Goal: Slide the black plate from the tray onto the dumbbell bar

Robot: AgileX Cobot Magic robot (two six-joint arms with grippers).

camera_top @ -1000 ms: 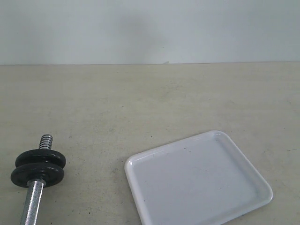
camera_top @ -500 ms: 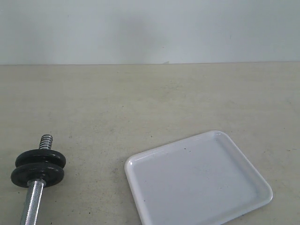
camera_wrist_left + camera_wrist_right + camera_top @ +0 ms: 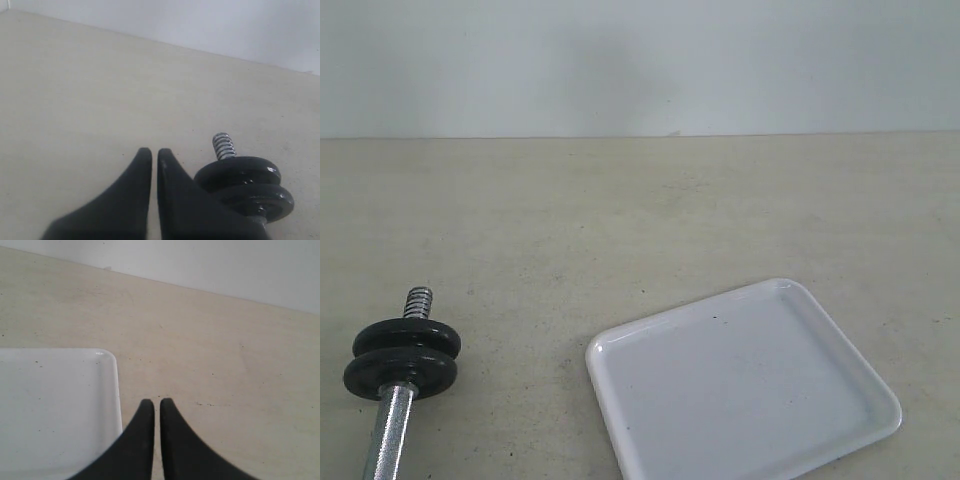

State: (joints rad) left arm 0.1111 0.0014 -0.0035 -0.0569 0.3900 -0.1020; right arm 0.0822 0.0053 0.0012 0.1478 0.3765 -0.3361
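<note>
The white tray [image 3: 740, 390] lies on the table at the right with nothing in it. At the left edge lies the dumbbell bar [image 3: 390, 430], its threaded end [image 3: 418, 300] pointing away. Two black discs [image 3: 407, 340] [image 3: 400, 375] sit side by side on it just behind the thread. I cannot tell which one is the black plate. In the left wrist view my left gripper [image 3: 154, 151] is shut and empty beside the discs [image 3: 240, 172]. My right gripper [image 3: 153, 401] is shut and empty beside the tray's corner [image 3: 107, 357]. Neither arm shows in the exterior view.
A beige tabletop [image 3: 640, 220] runs back to a pale wall [image 3: 640, 60]. The bar's near end runs out of the exterior view at the bottom.
</note>
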